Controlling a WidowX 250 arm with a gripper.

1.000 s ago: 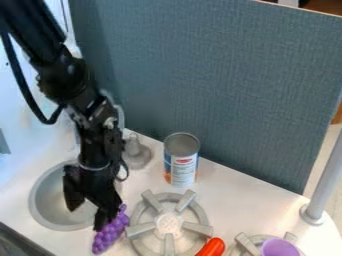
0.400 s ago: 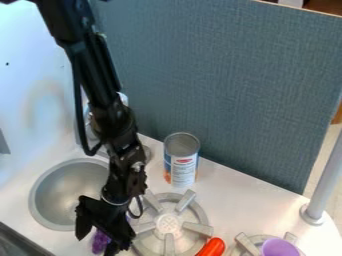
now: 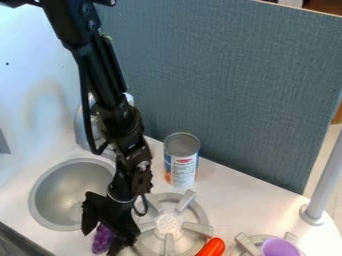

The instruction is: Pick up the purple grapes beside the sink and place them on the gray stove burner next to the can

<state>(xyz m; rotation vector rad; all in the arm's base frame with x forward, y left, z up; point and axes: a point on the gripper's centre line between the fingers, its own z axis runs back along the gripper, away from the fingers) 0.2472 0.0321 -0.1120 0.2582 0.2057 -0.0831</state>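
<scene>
Low over the counter, right of the sink's front edge, the black gripper is open, its two fingers apart. Between and just behind those fingers lies a bunch of purple toy grapes, partly covered by the right finger and the gripper body. Whether the fingers touch the grapes I cannot tell.
The round metal sink is left of the arm, a grey burner right of it. Behind the burner stands a can. A red-orange object and purple cup sit at front right, near a grey post.
The arm and gripper have moved right and toward the front of the counter, uncovering more of the sink. The gripper now covers the upper part of the grapes.
</scene>
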